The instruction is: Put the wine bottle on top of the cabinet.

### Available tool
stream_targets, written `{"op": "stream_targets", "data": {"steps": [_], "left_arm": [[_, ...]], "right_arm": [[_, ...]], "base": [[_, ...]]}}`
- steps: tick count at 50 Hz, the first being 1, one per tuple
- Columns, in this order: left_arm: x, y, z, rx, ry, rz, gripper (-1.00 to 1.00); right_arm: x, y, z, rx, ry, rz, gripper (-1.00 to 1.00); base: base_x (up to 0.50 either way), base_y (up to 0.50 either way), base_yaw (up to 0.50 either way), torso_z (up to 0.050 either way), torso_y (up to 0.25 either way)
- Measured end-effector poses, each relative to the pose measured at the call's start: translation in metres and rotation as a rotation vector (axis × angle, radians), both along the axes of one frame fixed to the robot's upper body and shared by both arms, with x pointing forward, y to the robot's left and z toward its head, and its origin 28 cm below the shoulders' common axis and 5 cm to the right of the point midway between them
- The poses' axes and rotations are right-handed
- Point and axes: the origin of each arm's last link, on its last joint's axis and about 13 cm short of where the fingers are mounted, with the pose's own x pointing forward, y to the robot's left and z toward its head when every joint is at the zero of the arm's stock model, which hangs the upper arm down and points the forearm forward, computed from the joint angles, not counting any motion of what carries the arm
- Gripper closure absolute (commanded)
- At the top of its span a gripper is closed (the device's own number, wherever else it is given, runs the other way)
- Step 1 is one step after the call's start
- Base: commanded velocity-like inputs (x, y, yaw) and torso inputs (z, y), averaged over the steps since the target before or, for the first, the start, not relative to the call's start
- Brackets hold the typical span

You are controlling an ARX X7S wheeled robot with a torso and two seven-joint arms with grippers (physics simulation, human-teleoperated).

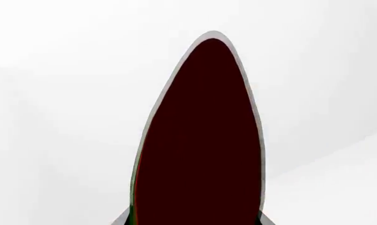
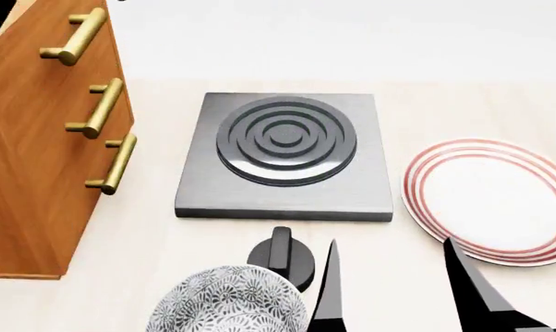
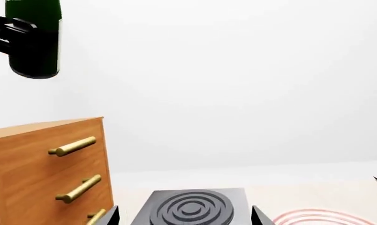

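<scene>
I hold the wine bottle (image 3: 33, 44) clamped in my left gripper (image 3: 4, 32), raised in the air well above the cabinet (image 3: 44, 173) and clear of its top. My right gripper (image 2: 388, 283) stands open high over the table, near the stove plate (image 2: 285, 155), patterned bowl (image 2: 227, 304) and striped plate (image 2: 490, 200).

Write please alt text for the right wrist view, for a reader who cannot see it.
A dark green glass wine bottle, gripped by a black gripper, hangs in the air above a reddish-brown wooden cabinet with brass bar handles. Lower down lie a grey square stove plate with raised rings and part of a red-striped white plate.
</scene>
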Motion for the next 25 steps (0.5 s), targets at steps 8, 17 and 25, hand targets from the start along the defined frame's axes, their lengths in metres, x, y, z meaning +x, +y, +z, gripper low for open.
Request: {"op": "stream_targets", "data": {"steps": [8, 17, 25], "left_arm": [[-0.001, 0.021, 0.039, 0.015, -0.036, 0.096, 1.00], [0.000, 0.043, 0.078, 0.020, -0.079, 0.189, 1.00], [0.003, 0.063, 0.100, -0.022, -0.097, 0.253, 1.00]], "right_arm": [[0.000, 0.000, -0.001, -0.001, 0.006, 0.002, -1.00], [0.001, -0.001, -0.002, 0.002, 0.009, -0.003, -1.00], [0.001, -0.004, -0.002, 0.010, 0.011, -0.016, -1.00]], "base": [[0.00, 0.00, 0.00, 0.000, 0.000], [0.00, 0.00, 0.00, 0.000, 0.001], [0.00, 0.00, 0.00, 0.000, 0.001]]}}
